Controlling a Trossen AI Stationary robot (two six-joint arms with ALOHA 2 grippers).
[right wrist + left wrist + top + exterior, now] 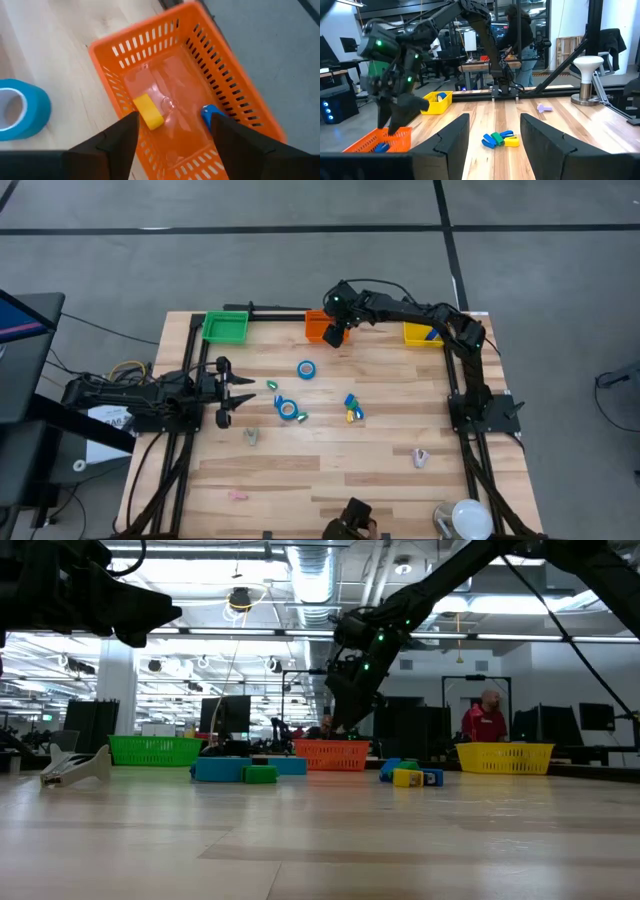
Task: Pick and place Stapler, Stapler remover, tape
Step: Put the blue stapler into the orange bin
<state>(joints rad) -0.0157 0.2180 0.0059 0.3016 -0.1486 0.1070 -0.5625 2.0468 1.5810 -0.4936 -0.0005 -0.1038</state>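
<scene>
Both arms are built of dark, angular links with black cables looped alongside. Small green lights are seen glowing on the right arm [375,640].

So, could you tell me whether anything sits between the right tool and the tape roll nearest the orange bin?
Nothing visible does. The right tool hangs open over the orange bin, and the nearest tape roll lies on bare table beside that bin. Only the bin's own wall separates them.
</scene>
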